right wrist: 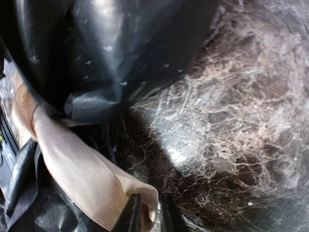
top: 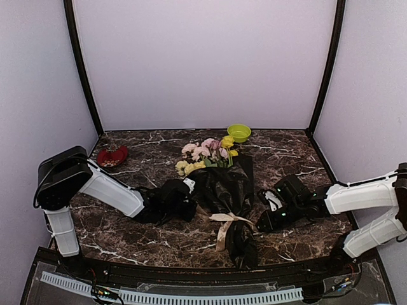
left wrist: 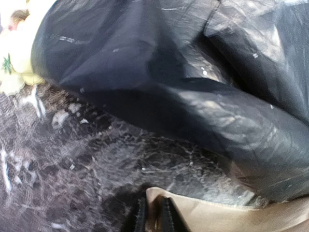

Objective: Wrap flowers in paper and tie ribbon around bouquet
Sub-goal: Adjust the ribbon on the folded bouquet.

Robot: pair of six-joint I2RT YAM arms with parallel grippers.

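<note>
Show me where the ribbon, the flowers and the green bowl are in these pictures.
ribbon (top: 230, 219), top view, on its bunched middle part.
flowers (top: 206, 151), top view, on a pink bloom.
green bowl (top: 239, 138), top view, on its near outer wall.

top view: stems of flowers (top: 206, 152) hidden inside paper (top: 224, 187); contents of red dish (top: 112, 156) by far-left corner of tabletop (top: 159, 141) too small to tell | left wrist: blooms blurred, cut by upper-left corner; ribbon (left wrist: 217, 215) cut by bottom edge | right wrist: right gripper (right wrist: 147, 217) mostly out of frame, hold on ribbon unclear
</note>
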